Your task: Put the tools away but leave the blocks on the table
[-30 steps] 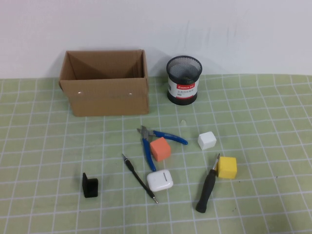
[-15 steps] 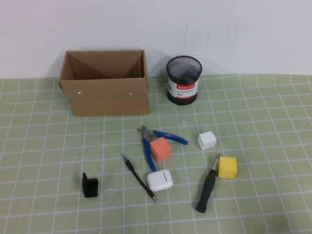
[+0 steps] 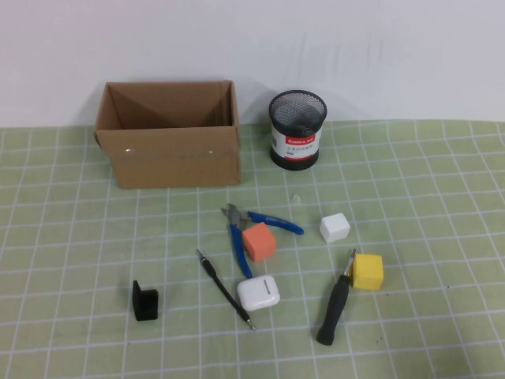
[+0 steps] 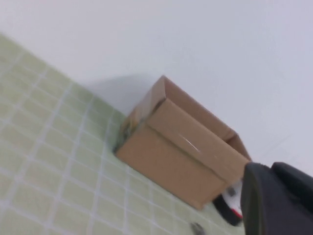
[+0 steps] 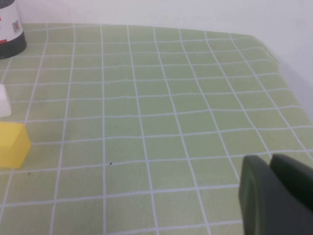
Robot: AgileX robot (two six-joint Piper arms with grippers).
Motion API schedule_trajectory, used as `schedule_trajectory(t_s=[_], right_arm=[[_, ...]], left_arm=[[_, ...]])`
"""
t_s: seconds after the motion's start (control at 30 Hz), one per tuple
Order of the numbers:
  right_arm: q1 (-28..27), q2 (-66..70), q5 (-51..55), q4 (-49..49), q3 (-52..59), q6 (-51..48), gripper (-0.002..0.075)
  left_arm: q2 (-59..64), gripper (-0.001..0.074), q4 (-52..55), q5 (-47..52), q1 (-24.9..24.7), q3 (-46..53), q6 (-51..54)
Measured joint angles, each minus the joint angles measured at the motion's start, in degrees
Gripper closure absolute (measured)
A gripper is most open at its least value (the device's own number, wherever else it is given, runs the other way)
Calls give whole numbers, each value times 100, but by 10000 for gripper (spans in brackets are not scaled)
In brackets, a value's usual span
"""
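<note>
On the bench [image 3: 442,205], the pliers [image 3: 251,225] touch the orange block [image 3: 259,241]. The thin screwdriver [image 3: 226,289] lies left of the earbud case [image 3: 259,293]; the thick screwdriver [image 3: 335,305] touches the yellow block [image 3: 368,271]. The white block [image 3: 334,227] sits apart. The left claw [image 4: 279,200] is near the cardboard box [image 3: 168,144], the right claw [image 5: 276,198] over bare bench; both are shut and empty.

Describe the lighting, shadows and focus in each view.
High view: even, soft light, sharp throughout, with only faint shadows beside the cardboard box and mesh cup. Left wrist view: tilted and slightly soft; the box casts a dim shadow on the wall; the left gripper is a dark blur. Right wrist view: the mat is clear, the right gripper blurred.
</note>
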Motion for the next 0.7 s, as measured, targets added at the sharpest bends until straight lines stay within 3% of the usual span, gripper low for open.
schedule_trajectory(t_s=[0.2,0.43,0.7], right_arm=[[0,0,0,0,0,0,736],[0,0,0,0,0,0,736],[0,0,0,0,0,0,736]], left_arm=[[685,739,-238,1803,0,-890,-422],[2644,739,-79,4207,0,-2848,529],[4763,739,-214,4908,0,-3875,1770]])
